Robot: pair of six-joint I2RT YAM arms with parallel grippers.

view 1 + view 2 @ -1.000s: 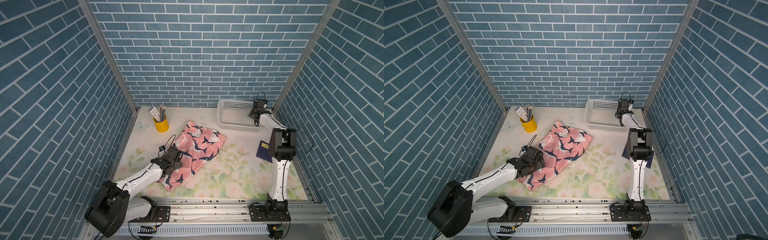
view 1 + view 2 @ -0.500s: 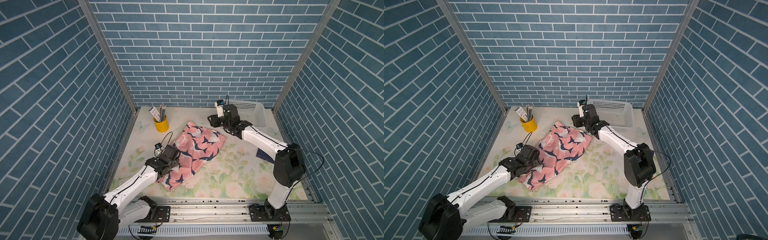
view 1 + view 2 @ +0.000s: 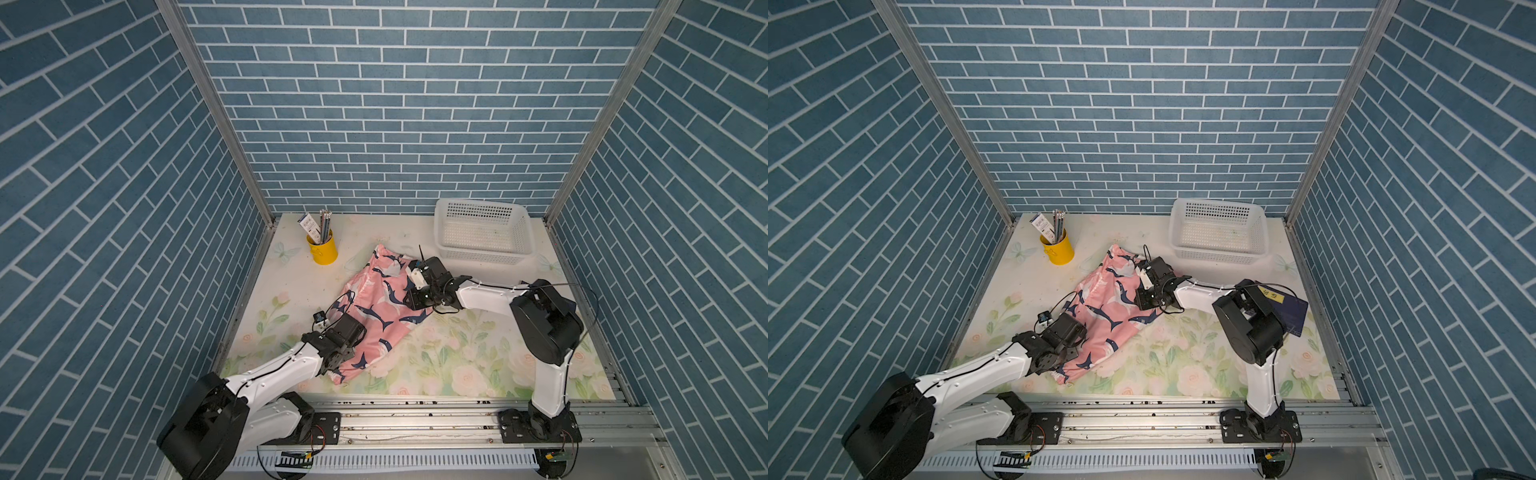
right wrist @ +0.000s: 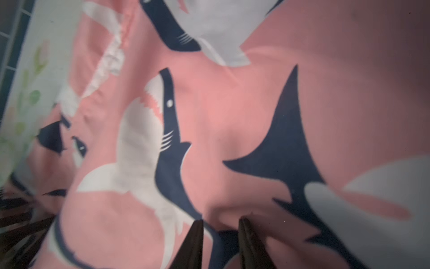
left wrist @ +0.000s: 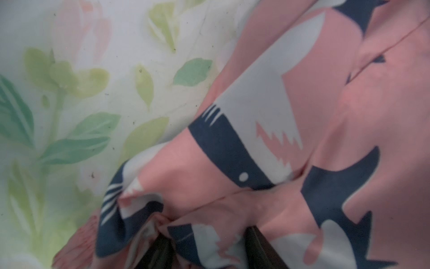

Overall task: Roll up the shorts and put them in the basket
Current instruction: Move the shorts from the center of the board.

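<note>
The shorts [image 3: 380, 316] are seen in both top views spread on the desk [image 3: 457, 357], a little left of its middle. They are laid slantwise, with one end far back near the basket [image 3: 482, 255] and the other toward the near left edge. The cloth is creased but lies flat, and no roll has been formed yet. The left gripper [image 3: 345, 357] is set on the near-left end of the cloth and the right gripper [image 3: 415, 299] on its far-right edge, so the shorts are touched at two opposite ends. In the left wrist view the two dark fingers [image 5: 260, 246] are shown roughly half apart, with a bunched fold of pink cloth risen between them — whether that fold is clamped cannot be told. In the right wrist view the fingers [image 4: 194, 246] are drawn close, with only a narrow gap left. A small ridge of cloth is pinched up between the tips — the shorts are held there. The white basket is stood at the far right of the desk, just beyond the right gripper and apart from the shorts. A yellow cup [image 3: 322, 251] filled with pencils [image 3: 325, 220] is placed at the far left, near the shorts but not touching them. A dark blue book [image 3: 1291, 311] is made out in a top view at the right edge, partly hidden behind the right arm [image 3: 1200, 299].
</note>
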